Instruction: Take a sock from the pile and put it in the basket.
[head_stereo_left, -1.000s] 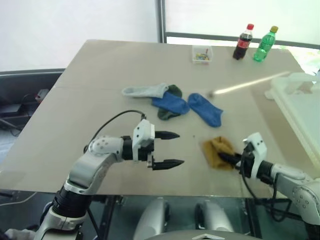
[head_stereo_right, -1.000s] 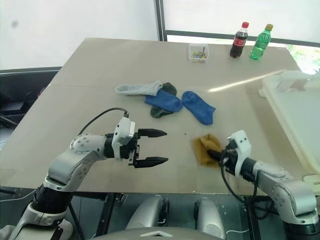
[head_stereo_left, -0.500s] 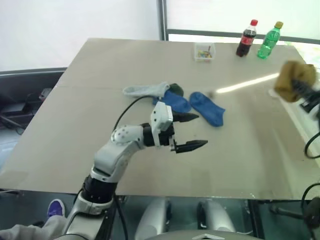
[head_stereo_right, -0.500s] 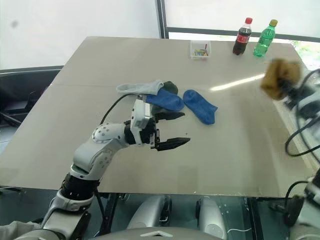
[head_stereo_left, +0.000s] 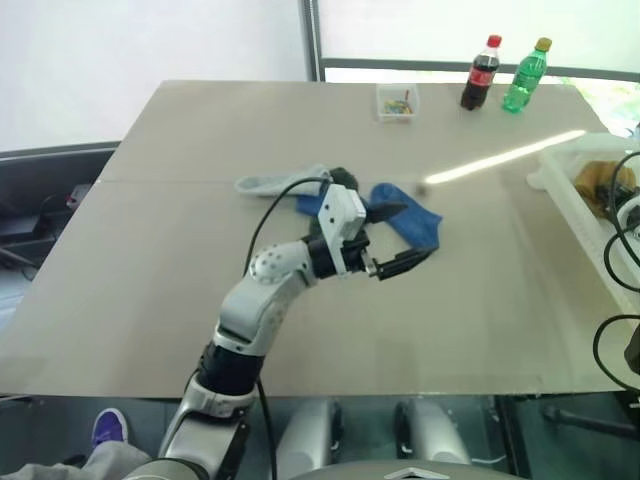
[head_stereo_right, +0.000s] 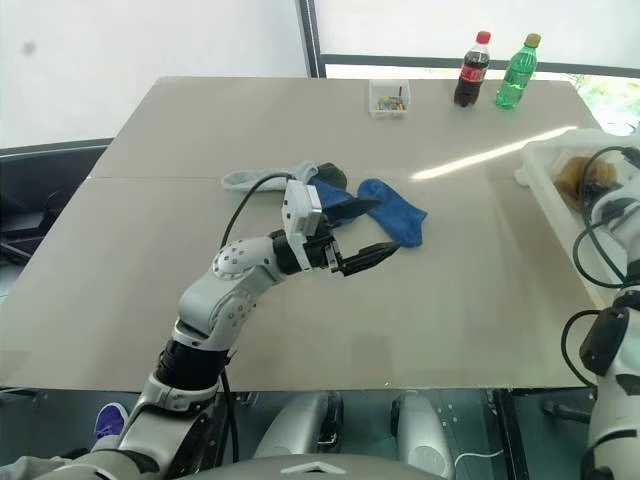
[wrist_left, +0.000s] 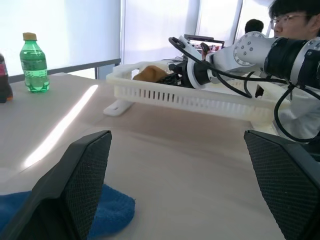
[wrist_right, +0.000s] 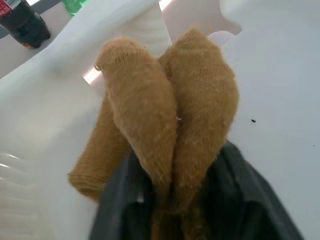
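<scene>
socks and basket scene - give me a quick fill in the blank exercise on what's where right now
1. The right gripper holds a mustard yellow sock over the white ____.
2. The left gripper hovers with its fingers ____, holding nothing.
3. The sock nearest the left gripper is ____ in colour.
4. Beside the cola bottle at the table's far edge stands a ____ bottle.

Missing words: basket; open; blue; green

Daylight floods in from the windows at the frame's top; a glare streak crosses the table (head_stereo_left: 150, 250) at upper right.
</scene>
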